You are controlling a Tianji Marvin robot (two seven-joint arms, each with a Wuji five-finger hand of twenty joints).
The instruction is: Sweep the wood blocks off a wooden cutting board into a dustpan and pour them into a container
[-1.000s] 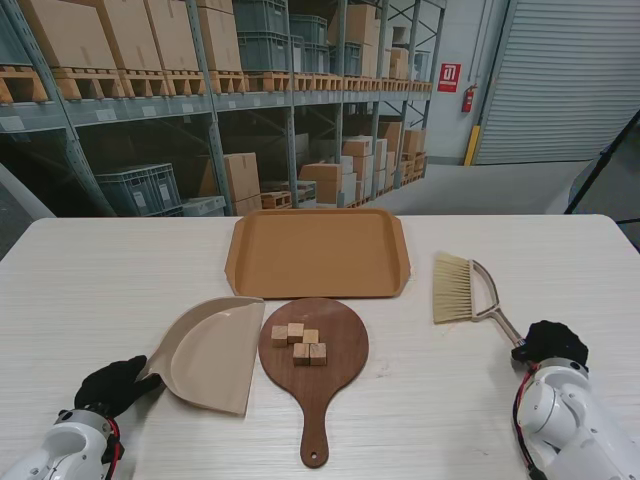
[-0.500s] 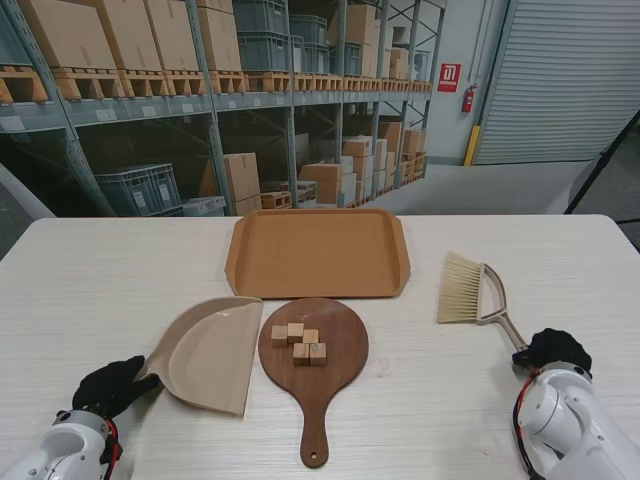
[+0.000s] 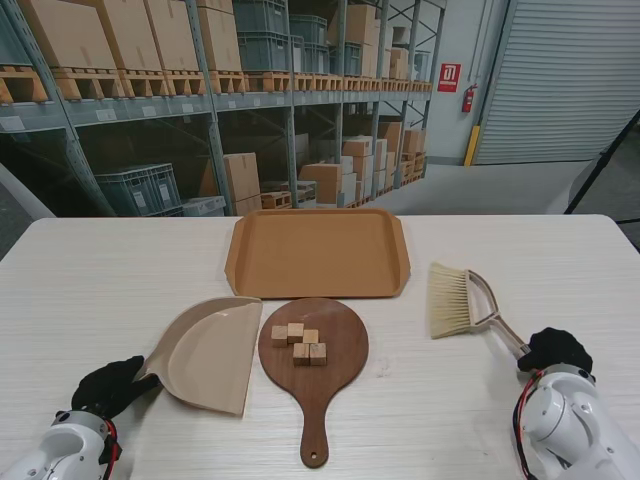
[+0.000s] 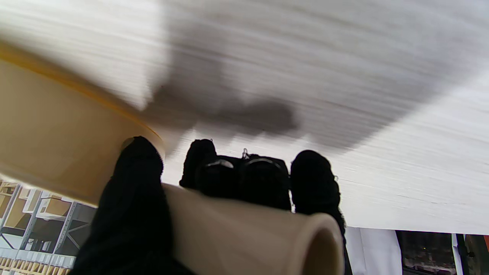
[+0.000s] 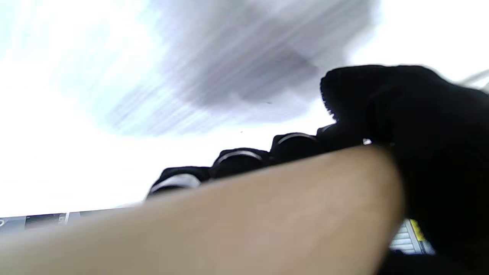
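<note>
Nearest to me, the left hand (image 3: 112, 385) is wrapped tight round the dustpan (image 3: 208, 353) handle, thumb and fingers curled over the pale tube in its wrist view, and the pan sits flat with its open edge just beside the cutting board (image 3: 313, 345). On the other side the right hand (image 3: 556, 349) is clamped on the brush (image 3: 456, 302) handle, and here is the change: over the last second the brush head swung out away from the board, and now it has come back in, bristles nearer the board than at any point before. I read that as the sweep being lined up, not begun, because the wood blocks (image 3: 299, 343) lie untouched in their cluster on the board's round part. Beyond them the tray (image 3: 317, 251), presumably the container, holds nothing. The right wrist view is smeared with motion blur; it shows only handle and knuckles, no bristles, and whether the bristles touch the table I cannot tell.
</note>
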